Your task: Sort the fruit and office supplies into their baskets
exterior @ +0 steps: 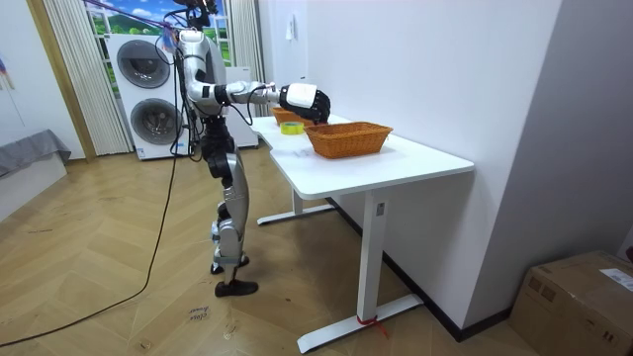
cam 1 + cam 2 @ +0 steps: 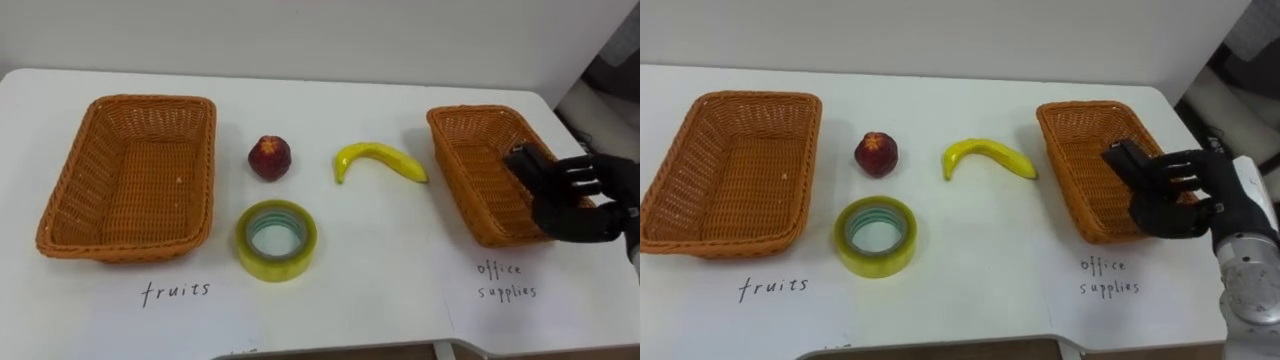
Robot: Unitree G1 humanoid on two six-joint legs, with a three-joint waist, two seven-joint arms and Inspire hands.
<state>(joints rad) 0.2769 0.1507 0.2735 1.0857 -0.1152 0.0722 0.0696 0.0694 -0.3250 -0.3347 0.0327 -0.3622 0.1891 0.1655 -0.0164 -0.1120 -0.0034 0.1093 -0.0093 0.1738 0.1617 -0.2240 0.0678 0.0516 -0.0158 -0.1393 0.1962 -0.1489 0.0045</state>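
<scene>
My right hand [image 2: 578, 203] hangs over the right-hand wicker basket [image 2: 470, 165], labelled office supplies, with its fingers curled round a small black object [image 2: 524, 160] that sticks out toward the basket's inside. The left-hand wicker basket [image 2: 130, 180], labelled fruits, holds nothing. Between the baskets lie a dark red fruit [image 2: 270, 157], a yellow banana [image 2: 380, 158] and a roll of yellow tape [image 2: 276, 240] nearer the front edge. In the room view I stand at the table's long side, with the right hand [image 1: 302, 97] stretched over a basket [image 1: 348, 138].
The white table [image 2: 380, 280] carries handwritten labels in front of each basket. A wall runs close behind its far edge. In the room view washing machines [image 1: 148, 89] stand behind me and a cardboard box [image 1: 579, 297] sits on the floor at the right.
</scene>
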